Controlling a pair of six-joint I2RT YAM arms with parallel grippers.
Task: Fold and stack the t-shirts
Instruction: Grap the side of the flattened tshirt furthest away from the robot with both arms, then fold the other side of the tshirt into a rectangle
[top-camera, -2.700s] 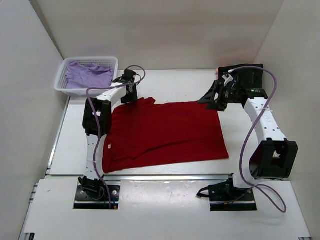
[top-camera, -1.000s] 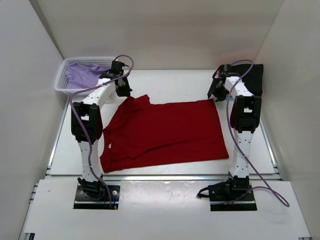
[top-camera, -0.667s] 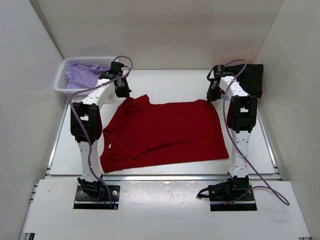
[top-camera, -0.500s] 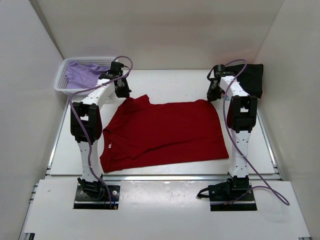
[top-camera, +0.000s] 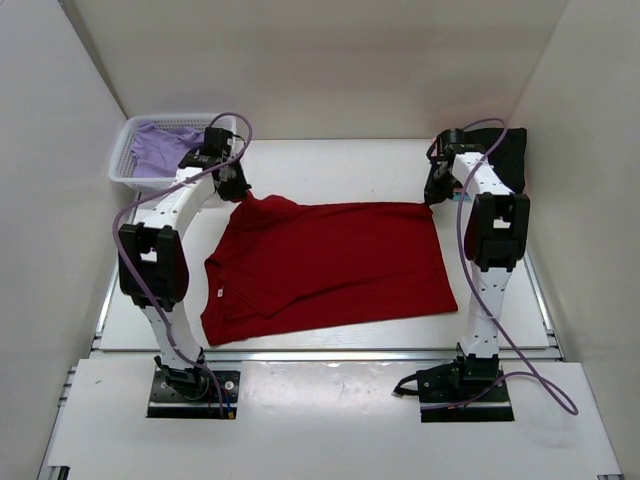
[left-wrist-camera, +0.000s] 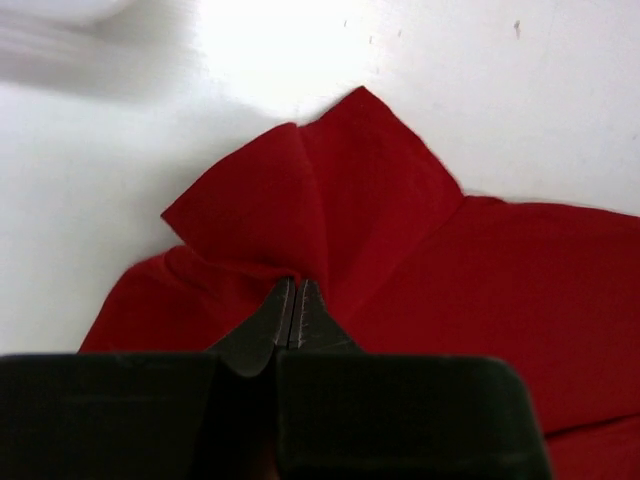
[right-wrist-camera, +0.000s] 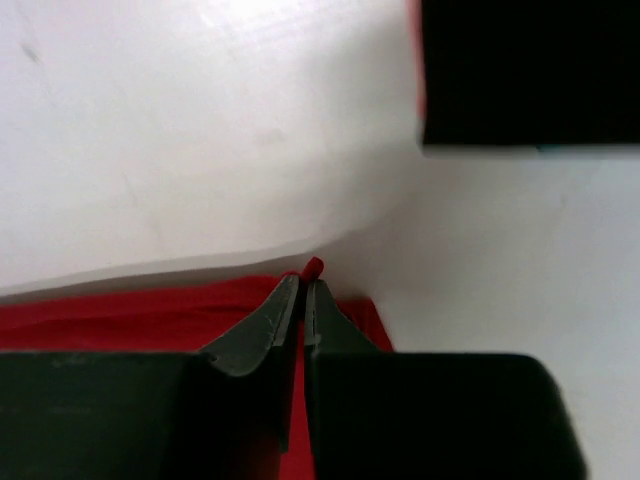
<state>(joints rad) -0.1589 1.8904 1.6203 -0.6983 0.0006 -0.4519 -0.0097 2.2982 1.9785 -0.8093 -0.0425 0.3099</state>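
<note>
I have the red t-shirt (top-camera: 330, 265) spread across the middle of the table (top-camera: 340, 165). It lies mostly flat, with the sleeve end toward my left arm and the hem toward my right. A small white tag (top-camera: 217, 293) shows on it close to the near left edge.

The left gripper (top-camera: 236, 190) holds up the shirt's far left corner. The left wrist camera shows its jaws pressed together on a pinch of red cloth, and the sleeve there is gathered into a peaked fold just beyond the fingertips.

The right gripper (top-camera: 432, 196) is at the far right corner of the same shirt. From the right wrist camera I see its jaws closed, with a small nub of red cloth poking out between the tips. The shirt's far edge runs off to the left beside them, and from above that edge is nearly straight between the two grippers.

The lavender t-shirt (top-camera: 165, 148) lies bunched in the white basket (top-camera: 118, 172) at the far left corner of the table, just beyond the left gripper. The black t-shirt (top-camera: 510, 155) sits at the far right by the wall, near the right gripper and apart from the red shirt
</note>
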